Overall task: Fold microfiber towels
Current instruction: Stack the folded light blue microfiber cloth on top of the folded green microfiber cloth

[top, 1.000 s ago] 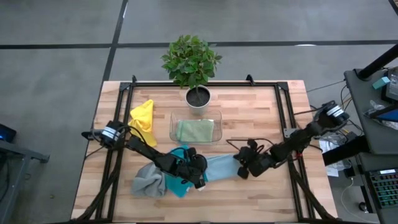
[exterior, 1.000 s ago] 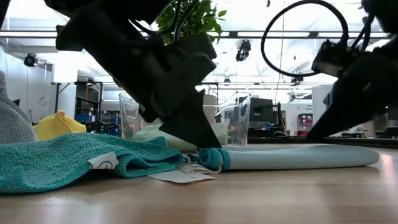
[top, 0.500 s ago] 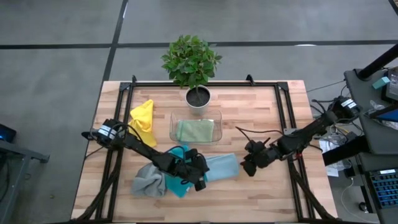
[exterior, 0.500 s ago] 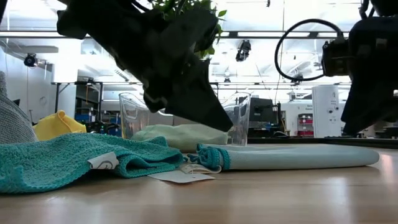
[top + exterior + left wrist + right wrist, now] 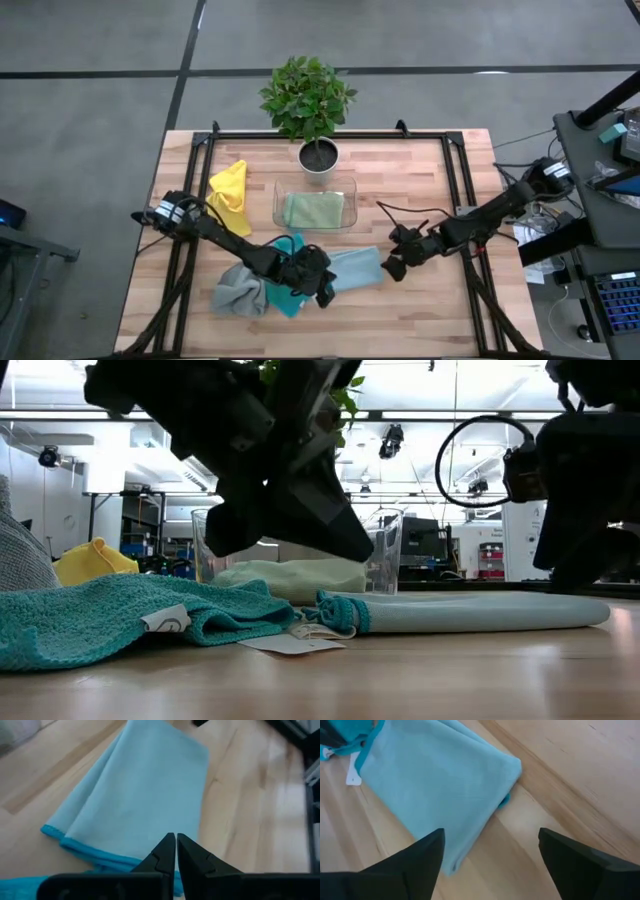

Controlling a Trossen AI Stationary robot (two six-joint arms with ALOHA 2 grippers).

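Light blue towel (image 5: 352,270) lies folded near worktop's front edge, released. My right claw (image 5: 392,268) spread wide, empty, just beside its right end. My left claw (image 5: 322,291) clenched, empty, at its left end. Next: probably grip light blue towel again with my right claw.

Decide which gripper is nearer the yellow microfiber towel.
Left. The left gripper sits at the table's front-middle, diagonally from the crumpled yellow microfiber towel; the right gripper is farther off, beyond the clear plastic tray.
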